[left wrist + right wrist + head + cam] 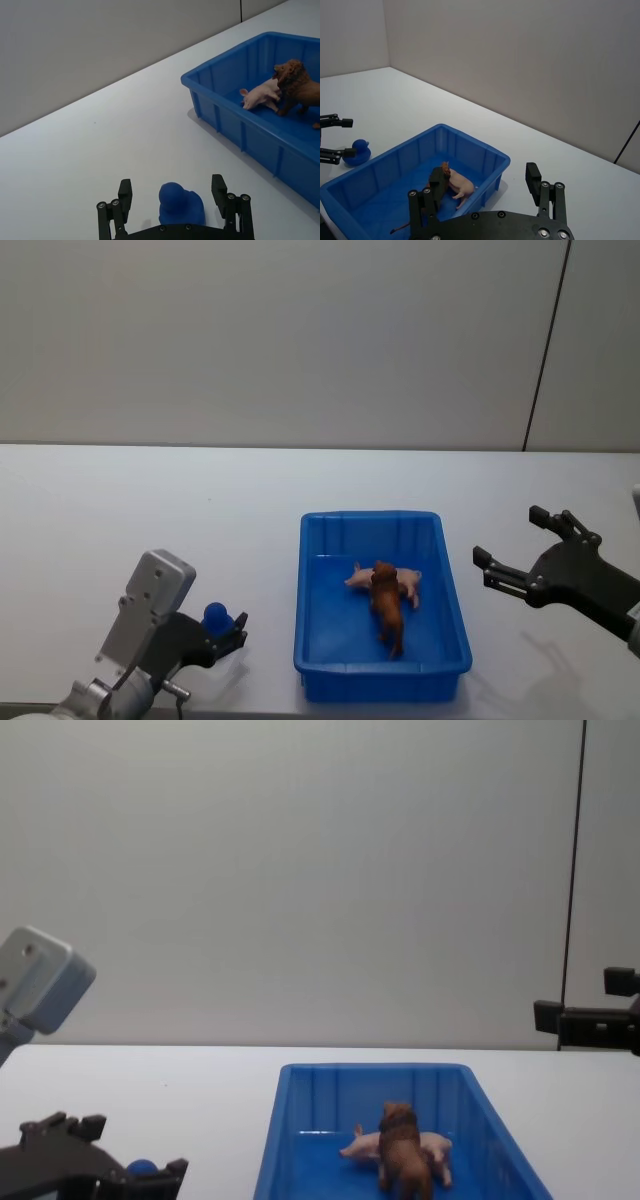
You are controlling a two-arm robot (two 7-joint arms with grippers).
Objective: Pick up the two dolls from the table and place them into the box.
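on the white worktop (120,500) before a grey wall (300,330), left tool (228,630) released around blue figure (180,204); right tool (520,545) released beside box (310,660) holding pig (261,93), lion (300,90).

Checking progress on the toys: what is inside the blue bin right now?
In the bright blue plastic bin, a pale pink plastic pig lies on its side, touching a standing brown maned plastic lion. The lion covers part of the pig.

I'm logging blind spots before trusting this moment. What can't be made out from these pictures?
- Blue duck figure: its base is hidden by the left gripper's body in the left wrist view, so contact with the left gripper can't be told.
- Pig: in the chest view the lion covers its middle.
- Box: the chest view's lower edge cuts off its near end.
- Right gripper: open, holding nothing.
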